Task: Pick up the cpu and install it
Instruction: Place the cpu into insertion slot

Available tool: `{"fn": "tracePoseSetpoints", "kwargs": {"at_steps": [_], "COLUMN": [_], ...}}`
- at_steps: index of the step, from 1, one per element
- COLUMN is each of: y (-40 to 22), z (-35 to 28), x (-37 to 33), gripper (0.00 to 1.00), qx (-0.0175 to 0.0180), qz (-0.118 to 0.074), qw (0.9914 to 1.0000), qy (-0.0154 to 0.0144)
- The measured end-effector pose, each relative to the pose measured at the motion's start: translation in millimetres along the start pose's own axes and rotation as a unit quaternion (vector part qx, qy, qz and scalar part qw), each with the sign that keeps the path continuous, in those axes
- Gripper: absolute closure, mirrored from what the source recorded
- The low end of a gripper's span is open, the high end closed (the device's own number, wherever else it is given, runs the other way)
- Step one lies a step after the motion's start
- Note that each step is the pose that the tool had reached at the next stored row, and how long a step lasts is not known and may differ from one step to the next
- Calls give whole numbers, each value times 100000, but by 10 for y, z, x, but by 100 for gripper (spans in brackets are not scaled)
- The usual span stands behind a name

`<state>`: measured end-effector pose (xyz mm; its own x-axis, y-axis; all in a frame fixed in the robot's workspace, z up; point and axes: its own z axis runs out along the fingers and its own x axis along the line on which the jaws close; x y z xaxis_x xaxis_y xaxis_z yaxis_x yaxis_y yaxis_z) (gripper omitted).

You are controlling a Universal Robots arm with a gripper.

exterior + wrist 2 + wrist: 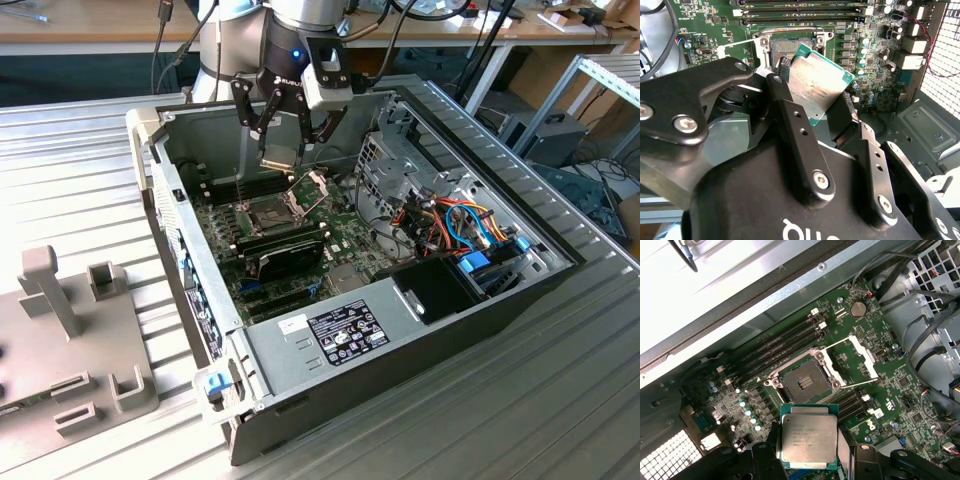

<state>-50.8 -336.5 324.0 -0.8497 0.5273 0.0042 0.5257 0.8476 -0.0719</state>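
Observation:
My gripper [283, 150] is shut on the cpu [278, 156], a small square chip with a dull silver top and green edge, and holds it in the air above the open computer case [420, 320]. In both wrist views the cpu [815, 85] [808, 439] sits flat between the black fingers [795, 130]. The dark square socket [272, 213] [804, 381] lies open on the green motherboard [880, 390], below the chip, with its hinged metal frame [312, 188] [860, 357] swung up beside it.
A long black expansion card [285, 258] stands in the board near the socket. Memory slots [775, 347] run along the case wall. A drive cage [400, 170], coloured cables [465, 225] and the power supply [330, 335] crowd the case. A grey fixture [60, 340] stands at the exterior view's left.

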Motion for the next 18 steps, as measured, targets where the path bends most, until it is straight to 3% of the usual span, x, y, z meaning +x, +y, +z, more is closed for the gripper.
{"fn": "tracePoseSetpoints", "kwargs": {"at_steps": [18], "y": [0], "z": [0], "x": [0], "gripper": [45], "qx": [-16], "qz": [3363], "qw": [99943], "qy": [243]}}
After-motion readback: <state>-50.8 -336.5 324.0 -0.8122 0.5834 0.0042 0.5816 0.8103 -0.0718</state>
